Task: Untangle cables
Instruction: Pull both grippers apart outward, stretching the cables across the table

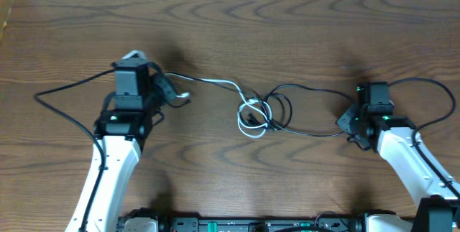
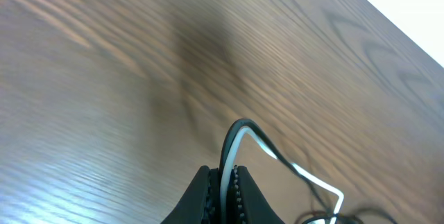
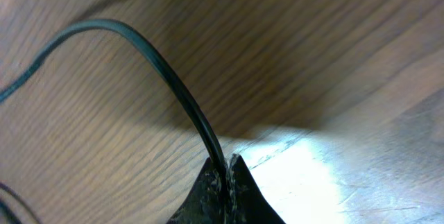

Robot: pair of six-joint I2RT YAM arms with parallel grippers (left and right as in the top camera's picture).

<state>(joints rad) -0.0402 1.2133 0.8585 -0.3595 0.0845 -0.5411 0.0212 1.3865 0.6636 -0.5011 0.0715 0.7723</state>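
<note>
Overhead: I see the wooden tabletop [image 1: 302,31] with the cables [image 1: 277,110] strung across its middle, between the two arms. The left gripper [image 1: 167,88] sits toward the left edge, pinched shut on the white cable [image 1: 215,81], which runs right from it into a knot [image 1: 253,117] about mid-table. The black cable [image 1: 309,88] loops out of that knot, and one run of it reaches the right gripper [image 1: 350,122] near the right edge. From this view I can't tell how far that one's jaws are parted. A short white end pokes out just beside the left gripper. Left wrist: the left gripper [image 2: 223,186] is at the bottom of the frame, fingers [image 2: 243,189] nearly together, clamping the white cable [image 2: 236,144], with a black cable [image 2: 227,141] lying against it. Both arch up out of the jaws and bend away toward the lower right over the wood. The far tangle there is blurred. Right wrist: the right gripper [image 3: 225,179] is closed tight on the black cable [image 3: 159,64], which rises from between the fingertips [image 3: 243,182], curves up and left, and drops off toward the left side of the frame. The tabletop [image 3: 333,57] below is bare wood with a bright glare patch at the lower right.
</note>
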